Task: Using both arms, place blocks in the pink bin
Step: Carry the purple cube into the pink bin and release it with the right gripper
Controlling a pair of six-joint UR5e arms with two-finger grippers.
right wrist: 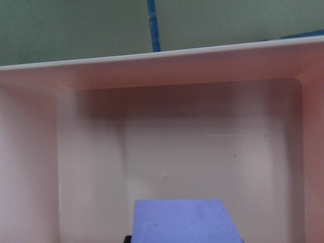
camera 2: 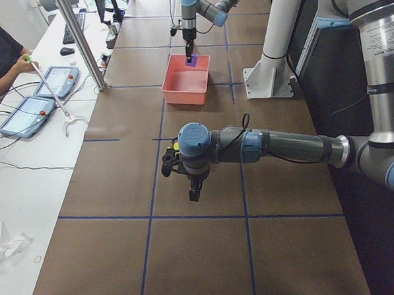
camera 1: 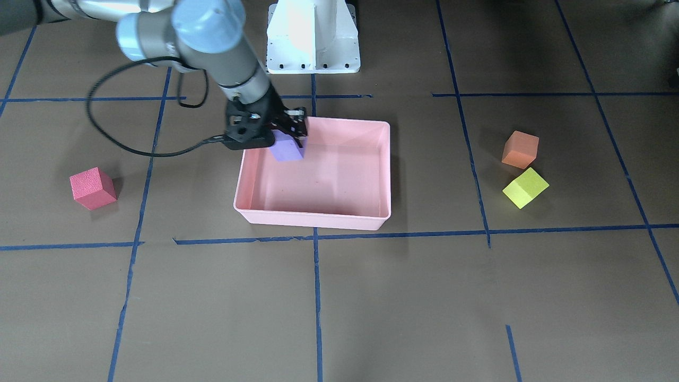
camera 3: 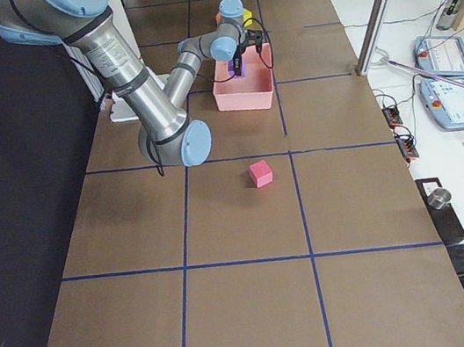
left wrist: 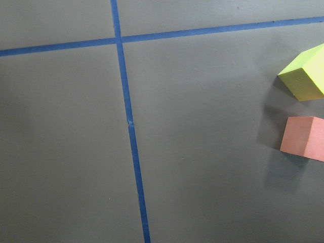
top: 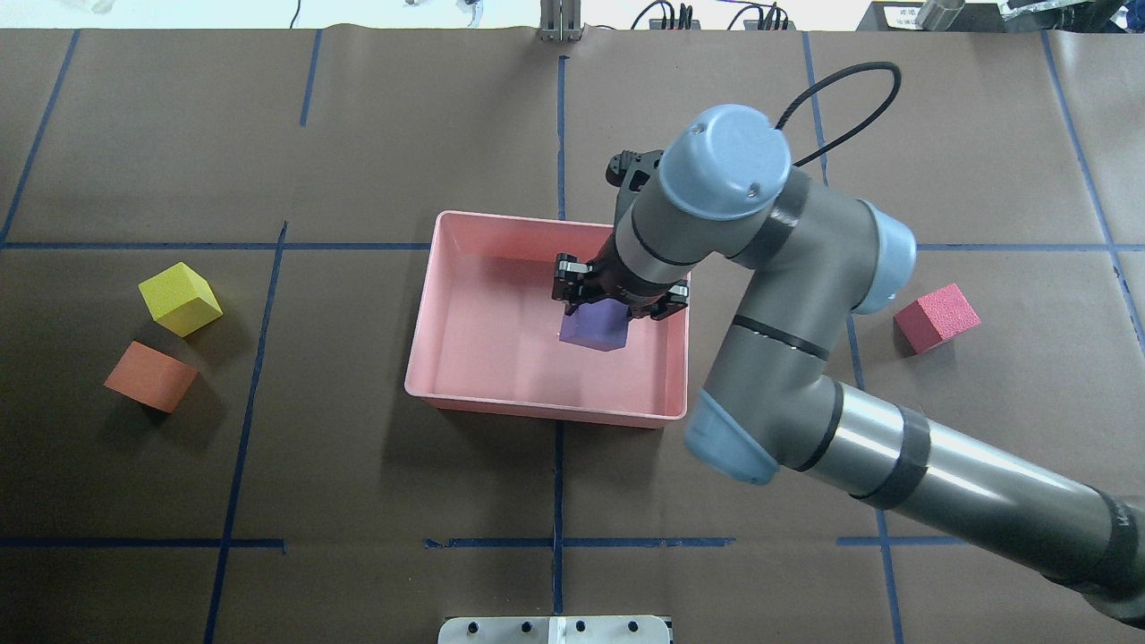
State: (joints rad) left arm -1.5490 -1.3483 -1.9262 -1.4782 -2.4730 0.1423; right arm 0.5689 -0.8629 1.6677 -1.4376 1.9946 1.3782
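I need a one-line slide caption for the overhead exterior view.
Right gripper holds the purple block above the pink bin; red block, orange block and yellow-green block lie outside it on the table.

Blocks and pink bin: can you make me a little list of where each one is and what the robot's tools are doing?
Purple block: gripped by the right tool, over the pink bin
Red block: on the table, robot's right side, outside the bin
Orange block: on the table, robot's left side, outside the bin
Yellow-green block: beside the orange one
Left tool: above the table near those two; open or shut unclear
Blocks lying loose in bin: none
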